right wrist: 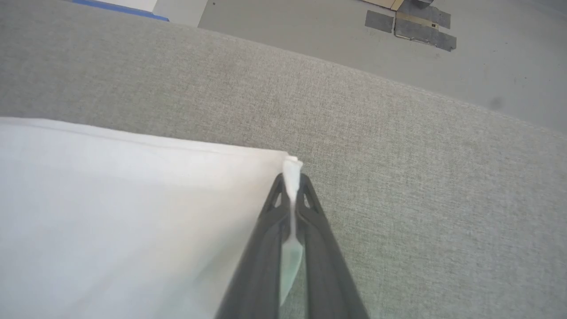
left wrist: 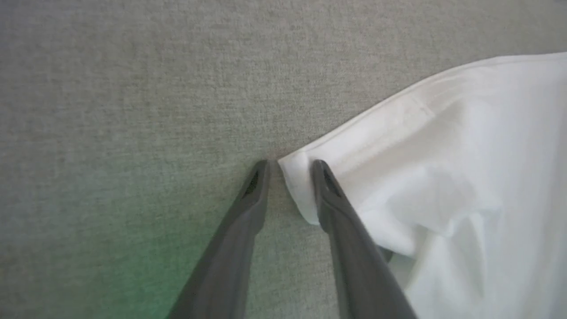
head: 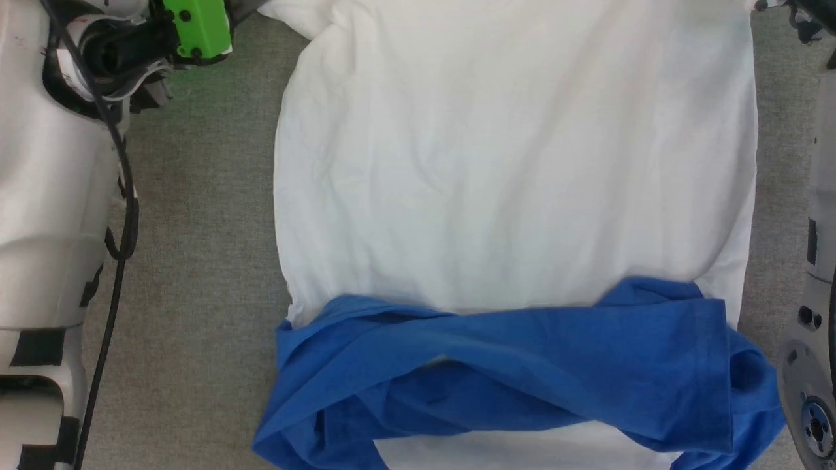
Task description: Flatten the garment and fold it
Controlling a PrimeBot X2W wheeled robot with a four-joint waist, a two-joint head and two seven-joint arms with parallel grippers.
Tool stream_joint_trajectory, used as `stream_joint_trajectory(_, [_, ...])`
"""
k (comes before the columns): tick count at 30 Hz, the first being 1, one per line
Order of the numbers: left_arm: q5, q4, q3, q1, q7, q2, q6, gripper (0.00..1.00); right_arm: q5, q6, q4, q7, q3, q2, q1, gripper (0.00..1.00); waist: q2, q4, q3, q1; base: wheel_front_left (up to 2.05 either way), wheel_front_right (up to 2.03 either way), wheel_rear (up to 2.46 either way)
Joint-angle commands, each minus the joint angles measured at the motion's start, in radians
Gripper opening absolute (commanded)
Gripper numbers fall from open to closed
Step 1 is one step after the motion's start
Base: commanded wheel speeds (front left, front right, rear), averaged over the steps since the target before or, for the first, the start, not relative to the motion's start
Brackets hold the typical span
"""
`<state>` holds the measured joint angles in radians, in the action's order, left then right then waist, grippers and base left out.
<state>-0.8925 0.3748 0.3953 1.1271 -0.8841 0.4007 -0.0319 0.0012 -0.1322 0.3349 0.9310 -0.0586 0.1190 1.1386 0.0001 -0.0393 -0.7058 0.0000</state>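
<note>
Head view is showing us the soft white knit shirt point(head: 509, 163) lying spread on the grey woven work surface point(head: 196, 261), its white body reaching from the top edge down past the middle. We are seeing its long bright-blue sleeves point(head: 522, 352) lying rumpled across the lower part of the body, one crossing over the other, with a strip of white showing below them. The pale left forearm point(head: 46, 196) is running up the left side to a bright green block point(head: 196, 29) near the shirt's upper left corner, and part of the pale right arm point(head: 819, 261) is showing along the right edge.

In the left wrist view we are watching the left gripper point(left wrist: 290, 168) closing, its two long dark fingers point(left wrist: 248, 208) still parted. A white corner of the shirt point(left wrist: 297, 186) is lying between the fingertips, touching the right-hand finger and not being pinched.

In the right wrist view the right gripper point(right wrist: 292, 181) is clamping another white corner point(right wrist: 292, 167). The cloth is being squeezed thin between the closed fingers and is poking out just past their tips. Beyond the edge of the surface we are making out a smooth grey floor point(right wrist: 310, 35) carrying dark tape patches point(right wrist: 412, 26) and a blue strip point(right wrist: 119, 9).
</note>
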Motion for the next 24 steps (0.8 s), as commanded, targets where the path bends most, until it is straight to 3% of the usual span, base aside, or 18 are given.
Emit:
stream_joint_trajectory(1, [-0.019,0.009,0.018,-0.049,-0.015,-0.020,0.013,0.00,0.003,0.002,0.001,-0.010,0.002,0.003,0.007,0.00,-0.0001,-0.002,0.001,0.0000,0.00,0.00,0.00])
stream_joint_trajectory(6, [-0.043,-0.024,-0.018,-0.048,0.055,-0.034,0.042,0.00,0.000,0.002,0.008,-0.027,0.003,0.008,0.010,0.00,-0.0001,-0.007,0.011,0.0000,0.00,0.00,0.00])
stream_joint_trajectory(14, [0.002,-0.022,-0.090,-0.005,0.285,-0.032,0.080,0.00,0.004,0.002,0.026,-0.095,0.003,0.011,0.013,0.00,-0.0001,-0.004,0.060,0.0000,0.00,0.00,0.00])
stream_joint_trajectory(19, [0.114,0.026,-0.095,0.056,0.458,-0.019,0.068,0.00,0.003,0.002,0.043,-0.137,0.007,0.019,0.052,0.00,-0.0001,0.008,0.083,0.0000,0.00,0.00,0.00])
stream_joint_trajectory(24, [0.183,0.075,-0.097,0.149,0.563,-0.017,0.048,0.00,-0.014,0.002,0.064,-0.172,0.006,0.015,0.141,0.00,-0.0001,0.029,0.074,0.0000,0.00,0.00,0.00])
